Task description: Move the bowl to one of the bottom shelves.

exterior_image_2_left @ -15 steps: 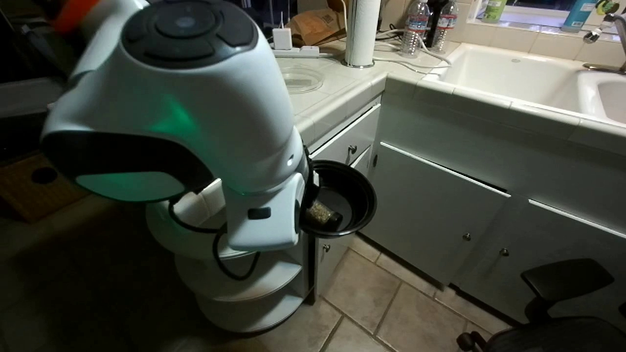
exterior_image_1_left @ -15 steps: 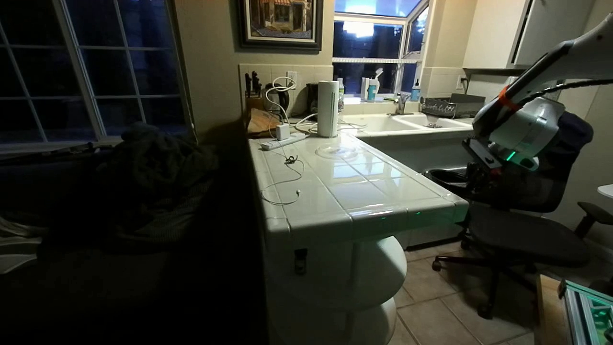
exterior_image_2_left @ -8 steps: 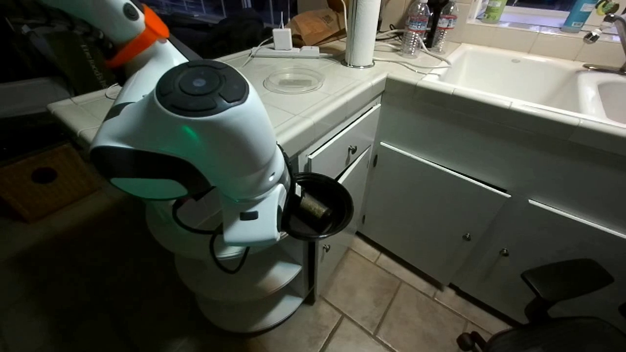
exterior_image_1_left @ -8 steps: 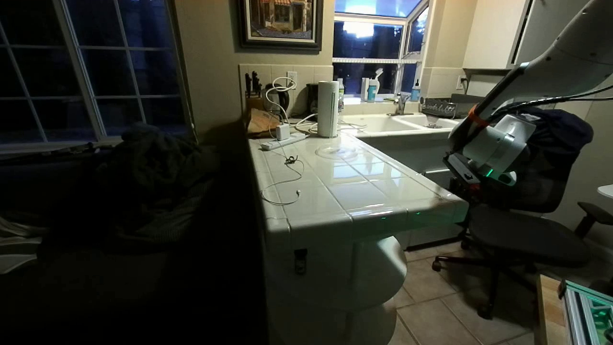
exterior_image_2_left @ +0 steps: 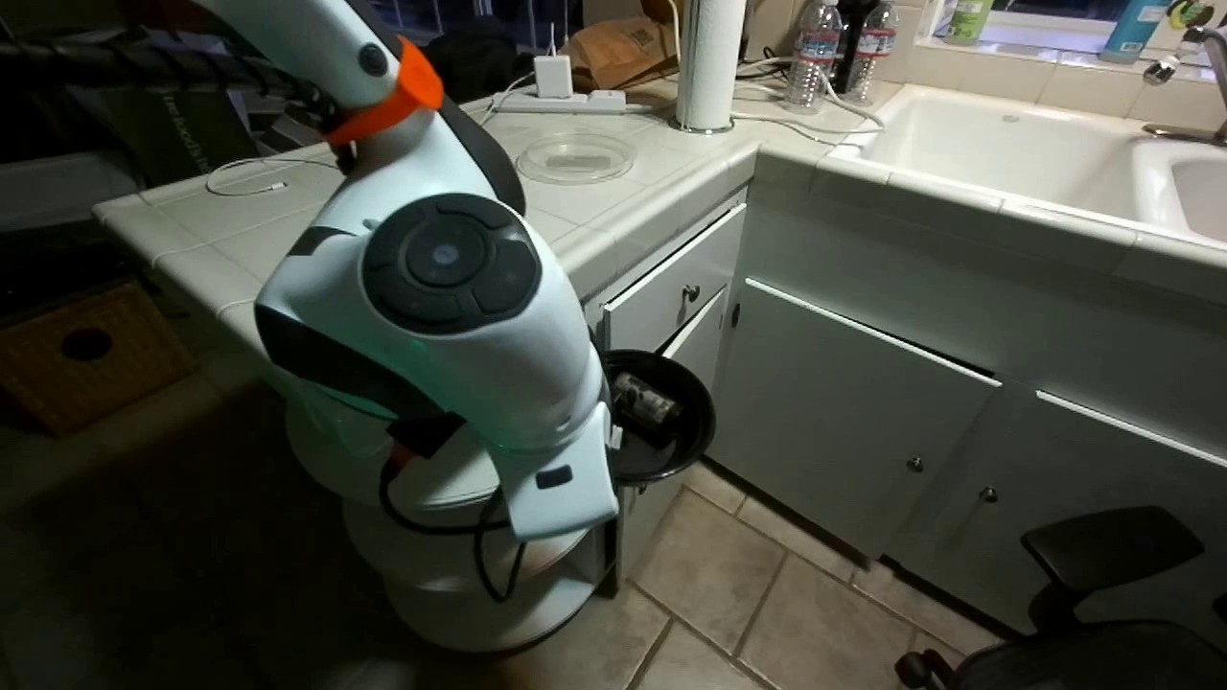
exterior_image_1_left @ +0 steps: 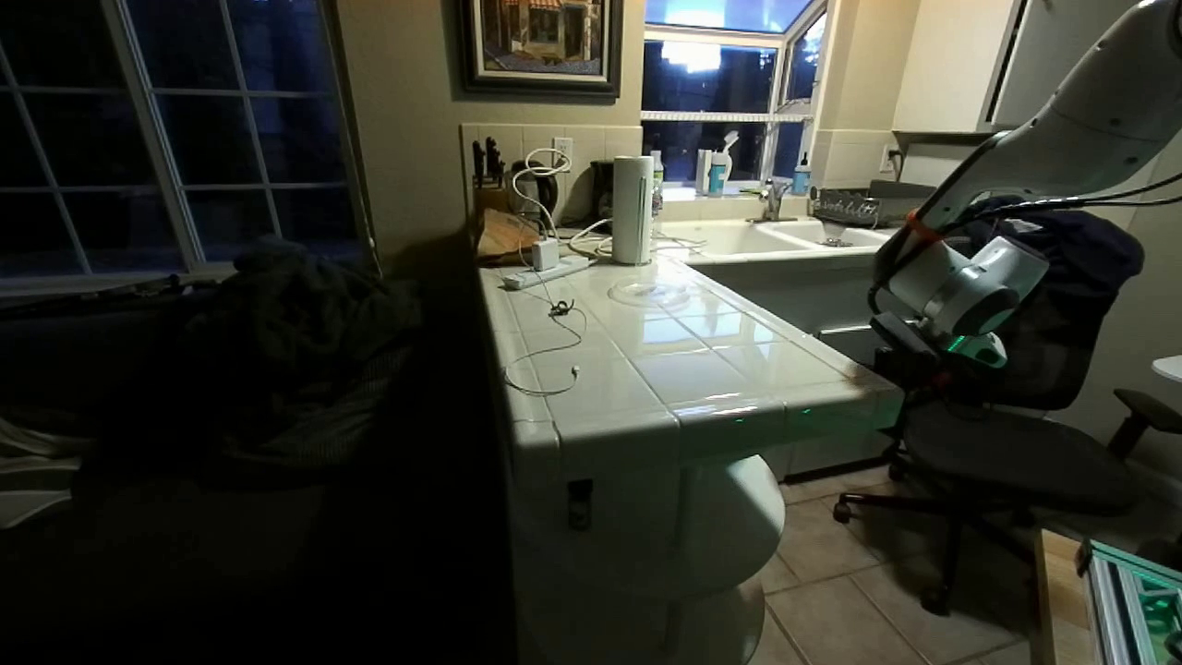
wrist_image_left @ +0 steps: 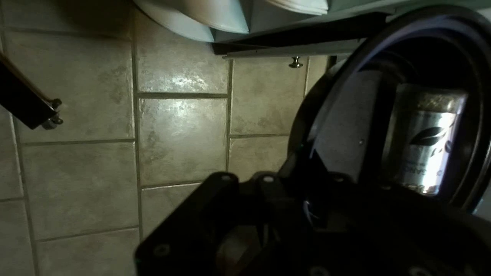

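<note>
The bowl hangs in the air at the end of the arm, off the side of the table and above the floor. The tool is clamped on its near edge; its fingers show close together in the wrist view, though the exact contact is lost in shadow. Round, the bowl is as wide one way as the other, and its mouth faces upward. How far it tips from level I cannot tell. In the wrist view its rim makes an oval, partly cut off by the frame, with the longer way running from lower left to upper right.

Inside lies a jar with a leaf mark on its silvery label. In an exterior view the jar's long axis runs from upper left to lower right across the bowl.

The shelves, white and rounded at the front, stand one above another to the left of the bowl in that view, apart from it. Behind the bowl are a drawer and a door that stands ajar. The table carries an upright roll and a clear dish.
</note>
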